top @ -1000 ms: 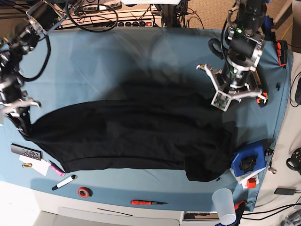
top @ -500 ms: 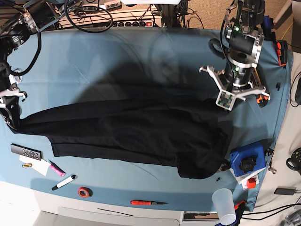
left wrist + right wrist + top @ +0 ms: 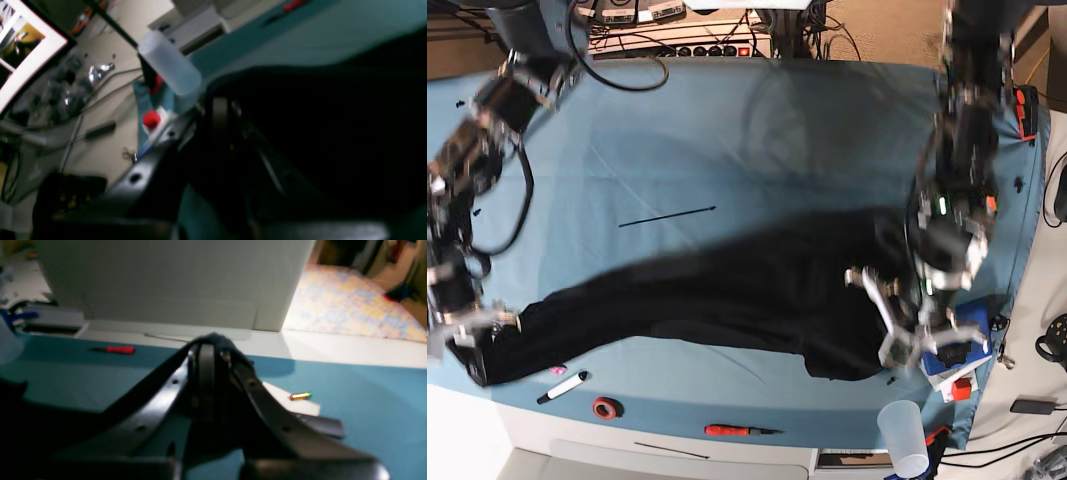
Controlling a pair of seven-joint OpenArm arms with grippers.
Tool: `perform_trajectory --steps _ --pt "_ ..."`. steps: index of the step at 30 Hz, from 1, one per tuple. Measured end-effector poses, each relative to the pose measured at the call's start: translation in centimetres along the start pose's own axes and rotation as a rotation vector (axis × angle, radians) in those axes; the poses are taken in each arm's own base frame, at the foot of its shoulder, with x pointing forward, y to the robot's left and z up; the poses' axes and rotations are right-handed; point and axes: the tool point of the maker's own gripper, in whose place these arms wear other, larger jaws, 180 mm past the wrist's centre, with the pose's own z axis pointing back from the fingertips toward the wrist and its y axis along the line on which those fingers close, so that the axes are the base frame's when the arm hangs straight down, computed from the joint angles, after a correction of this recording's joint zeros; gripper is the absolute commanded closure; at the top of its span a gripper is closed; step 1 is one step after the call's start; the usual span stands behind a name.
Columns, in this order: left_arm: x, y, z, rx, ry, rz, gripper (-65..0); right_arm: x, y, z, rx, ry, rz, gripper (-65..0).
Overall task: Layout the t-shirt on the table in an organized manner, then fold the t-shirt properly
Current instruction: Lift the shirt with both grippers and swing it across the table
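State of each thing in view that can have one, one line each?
t-shirt: stretched out between both grippers, low over the table's front.
left gripper: shut on t-shirt.
right gripper: shut on t-shirt.
plastic cup: upright.
marker: capped, lying flat.

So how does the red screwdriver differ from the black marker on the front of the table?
The red screwdriver lies flat along the table's front edge; the black marker sits tilted. The screwdriver is right of the red tape ring, the marker left of it. The marker has a black tip. Both rest on the blue table, clear of the t-shirt.
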Motion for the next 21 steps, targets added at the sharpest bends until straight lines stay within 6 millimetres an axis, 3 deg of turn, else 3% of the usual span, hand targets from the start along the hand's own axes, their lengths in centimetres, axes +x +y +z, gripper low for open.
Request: perform_trajectory --steps 5,9,12,15,16,17,18,20,21 --pt "2.6 2.4 -4.8 -0.043 -0.022 -0.004 0.0 1.7 0.5 -6.7 0.053 0.019 -0.074 0.0" --pt "6.4 6.5 -8.6 -0.007 -0.074 0.015 0.0 6.2 0.9 -11.4 0.098 -0.022 -0.074 0.0" --pt "9.8 11.6 -10.4 0.06 -0.056 0.023 0.0 12.5 -0.6 -12.8 0.077 -0.078 -0.082 0.0" --pt "15.7 17.2 -9.4 0.119 -0.122 0.023 0.0 21.2 -2.3 -11.1 0.06 -0.217 -0.082 0.0" --pt "17.6 19.1 -8.4 0.144 -0.149 0.032 0.0 23.1 -2.6 -10.1 0.078 -0.27 -0.101 0.0" --pt "19.0 20.8 -7.4 0.161 -0.165 0.049 0.0 23.7 -2.9 -9.5 0.096 -0.292 -0.119 0.0" --pt "20.1 22.4 -6.4 0.174 -0.17 0.064 0.0 22.9 -2.8 -9.5 0.114 -0.251 -0.135 0.0" --pt "20.8 24.8 -4.6 0.182 -0.176 0.11 0.0 19.1 -3.1 -10.2 0.12 -0.121 -0.147 0.0" --pt "20.3 24.8 -4.5 0.15 -0.162 0.143 0.0 17.5 -2.8 -10.6 0.132 -0.071 -0.159 0.0"
